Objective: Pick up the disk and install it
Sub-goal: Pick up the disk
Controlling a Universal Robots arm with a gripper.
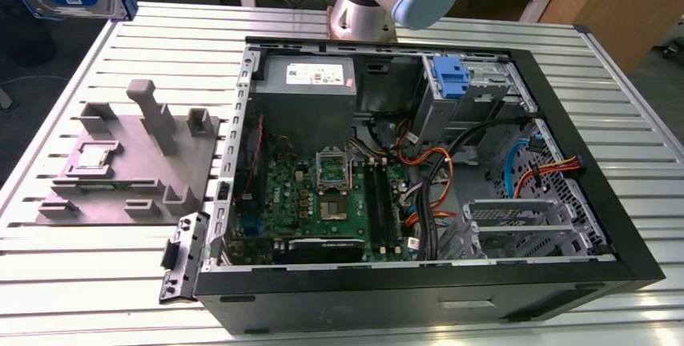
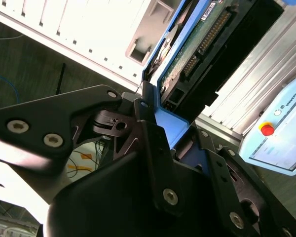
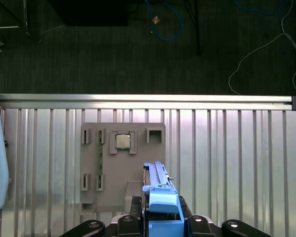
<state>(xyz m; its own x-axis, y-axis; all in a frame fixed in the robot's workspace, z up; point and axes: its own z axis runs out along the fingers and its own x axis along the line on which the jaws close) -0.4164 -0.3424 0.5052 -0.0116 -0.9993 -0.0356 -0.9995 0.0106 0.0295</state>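
Claw [image 3: 160,217] clamped on the disk [image 3: 158,177], held edge-on high above the grey stand [image 3: 123,163], my wrist pointing down at the table [image 3: 227,163].

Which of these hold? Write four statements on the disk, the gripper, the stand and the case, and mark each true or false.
1. The gripper is clamped on the disk at its blue carrier frame. True.
2. The disk lies in a bay inside the computer case. False: it is held in the air, clear of the case, above the grey stand in the first wrist view.
3. The grey stand sits on the slatted table, at the exterior view's left of the case. True.
4. The case is closed by its side panel. False: it lies open, with the motherboard exposed.
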